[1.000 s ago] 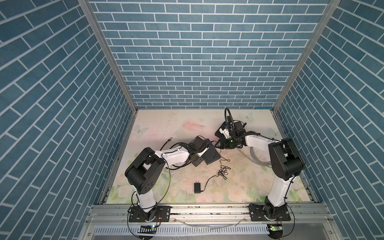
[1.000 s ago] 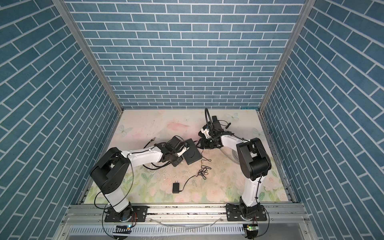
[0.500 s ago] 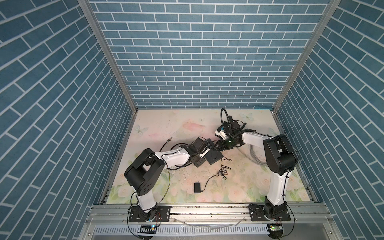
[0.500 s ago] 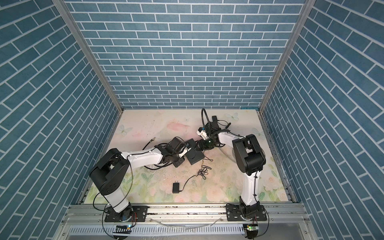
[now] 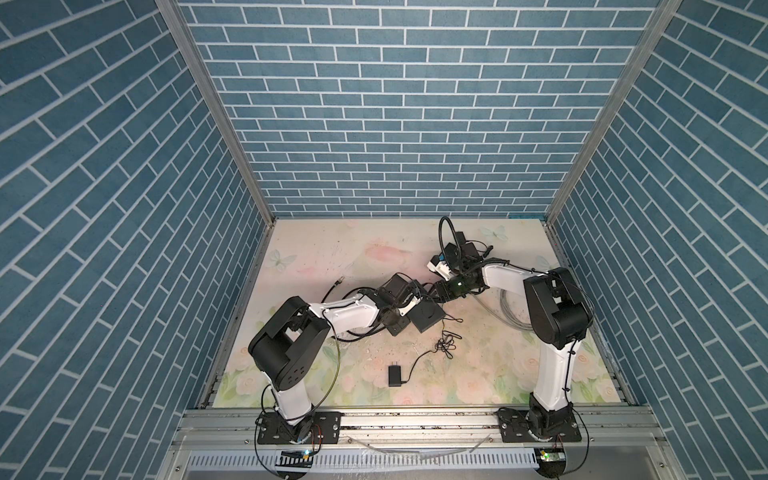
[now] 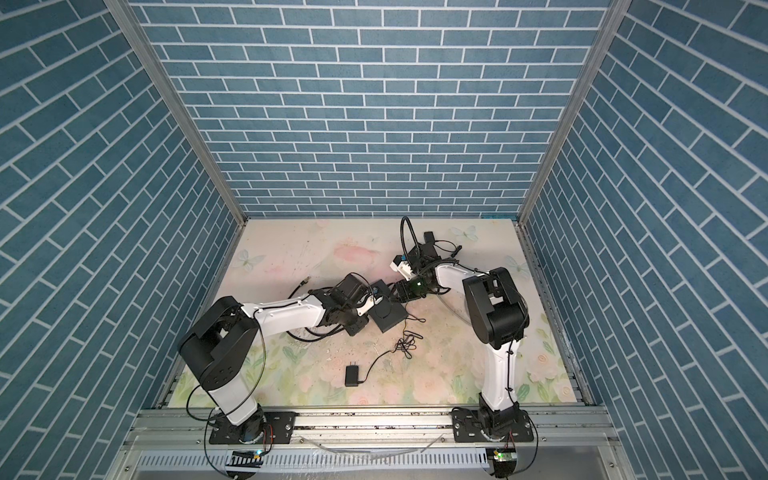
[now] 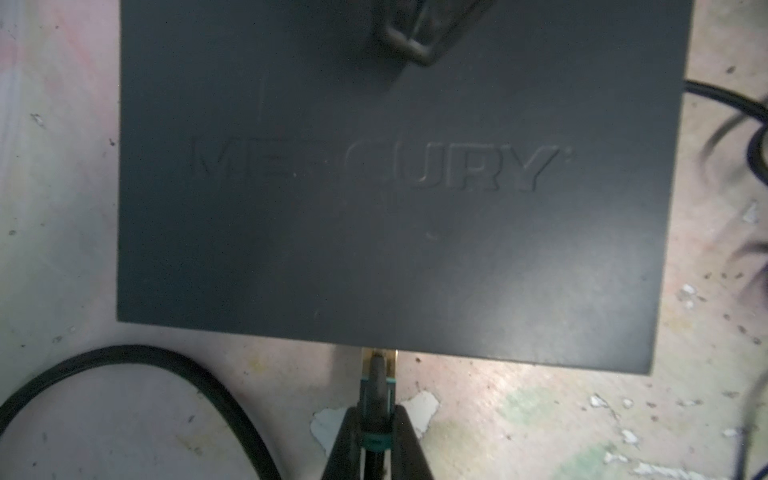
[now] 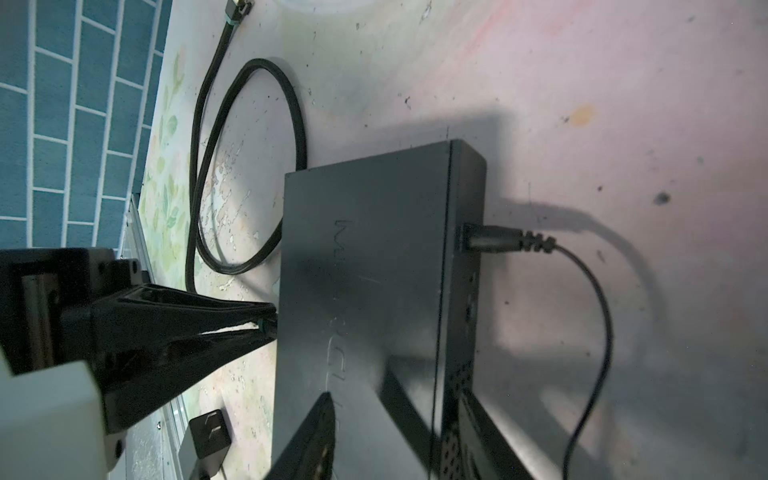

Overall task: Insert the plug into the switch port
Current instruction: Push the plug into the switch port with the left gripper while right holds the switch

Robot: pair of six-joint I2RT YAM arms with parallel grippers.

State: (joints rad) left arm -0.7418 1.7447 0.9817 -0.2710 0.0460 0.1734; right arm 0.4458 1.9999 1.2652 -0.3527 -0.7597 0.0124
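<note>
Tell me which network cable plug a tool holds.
The plug at the switch edge, in the left tool; the far plug lies free.

The flat dark grey plastic switch box [image 7: 374, 249] bears a same-coloured embossed logo. The small cable plug [image 7: 377, 386] is teal and gold, and the round rubber cable [image 7: 124, 355] is black. The pale tabletop mat [image 5: 332, 249] shows pink roses, green leaves and butterflies. The blue brick-patterned walls [image 5: 395, 104] have white joints.

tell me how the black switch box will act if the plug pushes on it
Probably stiff: the switch is a flat, hard-cornered box. It likely slides rather than tips, since it lies flat on the smooth table. It is thin, so probably light: the plug in the left gripper may shove it unless braced.
</note>
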